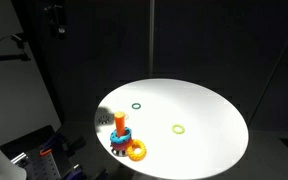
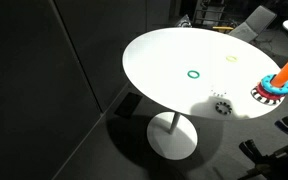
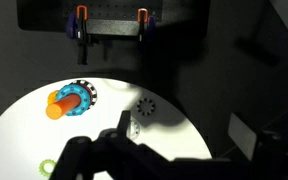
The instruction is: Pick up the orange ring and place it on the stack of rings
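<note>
The orange ring [image 1: 137,151] stands tilted on the white round table [image 1: 199,150], touching the near side of the stack of rings [image 1: 122,130]. The stack is an upright orange post with blue and red rings at its base. In the wrist view the orange ring [image 3: 55,109] lies against the left of the stack [image 3: 76,97]. In an exterior view the stack [image 2: 280,85] stands at the right frame edge and the orange ring is hidden. My gripper [image 3: 102,138] shows only as dark fingers at the bottom of the wrist view, high above the table, away from the ring, open and empty.
A thin green hoop [image 1: 136,105] and a thin yellow-green hoop [image 1: 178,128] lie flat on the table. A small dark gear-shaped spot [image 3: 146,107] sits near the table edge. The surroundings are dark, with black curtains and gear behind the table.
</note>
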Controlling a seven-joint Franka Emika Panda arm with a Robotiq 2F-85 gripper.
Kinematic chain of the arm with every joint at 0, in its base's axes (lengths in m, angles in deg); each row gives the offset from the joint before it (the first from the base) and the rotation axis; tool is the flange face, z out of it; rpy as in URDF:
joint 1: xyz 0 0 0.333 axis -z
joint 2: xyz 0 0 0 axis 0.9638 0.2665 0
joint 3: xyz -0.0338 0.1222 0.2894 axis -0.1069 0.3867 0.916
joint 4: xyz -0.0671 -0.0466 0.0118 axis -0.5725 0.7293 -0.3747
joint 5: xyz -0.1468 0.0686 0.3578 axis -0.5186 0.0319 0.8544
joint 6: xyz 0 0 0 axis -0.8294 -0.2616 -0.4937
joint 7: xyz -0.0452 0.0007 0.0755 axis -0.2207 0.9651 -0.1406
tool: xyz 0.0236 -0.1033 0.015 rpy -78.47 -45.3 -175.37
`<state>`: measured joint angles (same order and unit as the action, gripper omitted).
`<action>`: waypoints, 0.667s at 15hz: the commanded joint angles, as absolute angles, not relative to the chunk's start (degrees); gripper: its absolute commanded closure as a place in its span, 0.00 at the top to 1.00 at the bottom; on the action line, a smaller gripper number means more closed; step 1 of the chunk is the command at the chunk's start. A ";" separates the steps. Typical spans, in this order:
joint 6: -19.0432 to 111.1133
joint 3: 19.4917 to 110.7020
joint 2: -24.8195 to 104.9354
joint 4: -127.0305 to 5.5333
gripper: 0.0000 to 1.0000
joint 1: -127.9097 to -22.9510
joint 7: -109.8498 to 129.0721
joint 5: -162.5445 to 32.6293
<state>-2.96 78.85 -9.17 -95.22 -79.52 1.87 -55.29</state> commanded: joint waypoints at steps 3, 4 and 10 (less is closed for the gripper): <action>-3.11 78.84 -9.15 -95.03 1.00 -79.51 1.87 -55.31; -3.11 78.85 -9.16 -95.03 1.00 -79.51 1.87 -55.31; -2.82 78.60 -7.60 -93.34 1.00 -78.62 1.41 -56.37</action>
<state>-2.85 78.85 -8.97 -95.18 -79.32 1.87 -55.43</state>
